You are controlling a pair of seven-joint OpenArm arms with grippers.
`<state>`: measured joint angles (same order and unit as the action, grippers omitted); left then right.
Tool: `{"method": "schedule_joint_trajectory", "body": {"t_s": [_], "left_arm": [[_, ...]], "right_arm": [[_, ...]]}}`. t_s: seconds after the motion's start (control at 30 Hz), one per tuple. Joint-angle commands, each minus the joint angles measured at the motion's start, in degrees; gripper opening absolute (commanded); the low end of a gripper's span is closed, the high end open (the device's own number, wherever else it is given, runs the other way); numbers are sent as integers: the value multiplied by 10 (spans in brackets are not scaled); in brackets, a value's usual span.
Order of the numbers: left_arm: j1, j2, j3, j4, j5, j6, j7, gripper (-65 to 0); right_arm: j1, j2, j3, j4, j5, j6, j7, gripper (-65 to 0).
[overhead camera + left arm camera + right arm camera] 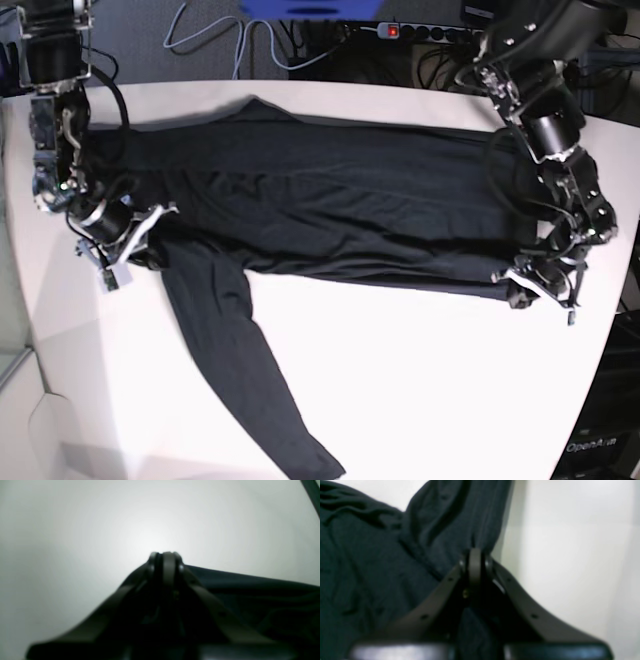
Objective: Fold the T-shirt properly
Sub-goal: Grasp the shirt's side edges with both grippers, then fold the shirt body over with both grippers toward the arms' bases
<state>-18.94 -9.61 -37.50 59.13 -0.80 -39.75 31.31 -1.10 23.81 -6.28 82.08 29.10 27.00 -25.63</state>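
One faint text is seen in the base view only: white letters on a dark box (600, 447) at the bottom right corner, reading roughly "OpenArm", partly cut off. No other text, label, brand or number can be read in either wrist view.

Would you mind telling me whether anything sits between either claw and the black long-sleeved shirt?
Nothing visible does. The left claw and right claw are both shut at the edges of the thin black long-sleeved shirt, which lies spread on the white table.
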Motion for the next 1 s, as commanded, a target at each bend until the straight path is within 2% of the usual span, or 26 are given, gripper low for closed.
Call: {"method": "schedule_joint_trajectory", "body": {"t_s": [0.0,0.2,0.47,0.6,0.97], "left_arm": [[-2,-5,1,29,-21,-3,-3,-627],[39,-6,1,106,-69,-3,53,-627],[102,-6,1,156,-114,-3,59,-627],[130,-8,-3,182,-130,-3,60,-627],[165,-25,-29,252,-194,-3,132,-627]], "right_arm": [[-1,9,4,24,11,3,17,-641],[-52,23,5,97,11,3,19,-641],[-130,23,56,184,11,6,20,-641],[-166,23,97,215,11,40,20,-641],[-238,23,134,279,12,44,21,-641]]}}
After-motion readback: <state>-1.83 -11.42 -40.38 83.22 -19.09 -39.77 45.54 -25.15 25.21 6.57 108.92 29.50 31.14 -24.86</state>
